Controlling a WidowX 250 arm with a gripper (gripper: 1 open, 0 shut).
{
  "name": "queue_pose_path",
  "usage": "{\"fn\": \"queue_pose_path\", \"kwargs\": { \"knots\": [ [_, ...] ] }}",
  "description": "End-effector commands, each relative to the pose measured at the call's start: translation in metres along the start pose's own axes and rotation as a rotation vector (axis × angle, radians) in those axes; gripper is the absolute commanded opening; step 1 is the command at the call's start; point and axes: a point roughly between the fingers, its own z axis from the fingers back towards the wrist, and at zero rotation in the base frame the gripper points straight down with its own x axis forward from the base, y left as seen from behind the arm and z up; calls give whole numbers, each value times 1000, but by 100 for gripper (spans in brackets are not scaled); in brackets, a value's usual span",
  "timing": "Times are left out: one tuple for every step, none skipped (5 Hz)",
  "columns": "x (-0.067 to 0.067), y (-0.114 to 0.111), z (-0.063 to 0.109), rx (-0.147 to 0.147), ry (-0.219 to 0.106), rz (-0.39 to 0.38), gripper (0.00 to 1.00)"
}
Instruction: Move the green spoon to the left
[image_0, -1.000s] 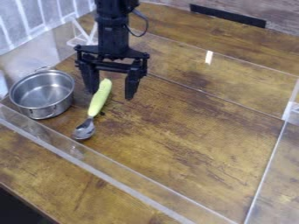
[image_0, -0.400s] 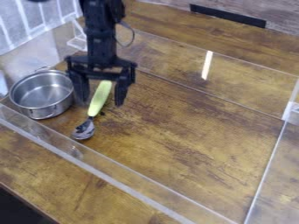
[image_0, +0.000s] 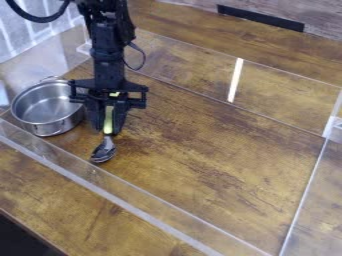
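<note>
The black hand (image_0: 108, 111) points straight down, its fingers closed around the yellow-green handle of the green spoon (image_0: 106, 133). The spoon lies on the wooden worktop (image_0: 214, 150), just right of the steel bowl (image_0: 47, 106), its metal end toward the camera.

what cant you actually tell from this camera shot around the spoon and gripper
- Camera view: whether the gripper fingers actually press the green spoon; the fingers cover the handle's sides.
- Upper end of the handle: hidden behind the gripper body.
- Inside of the steel bowl: its near wall hides part of the bottom.
- The arm's top: cut off by the upper edge.
</note>
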Motion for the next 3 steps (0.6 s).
{"fn": "queue_pose_path", "kwargs": {
  "knots": [
    [5, -2, 16, -25, -36, -14, 0],
    [7, -2, 19, -39, -32, -25, 0],
    [9, -1, 22, -45, -29, -32, 0]
  ]
}}
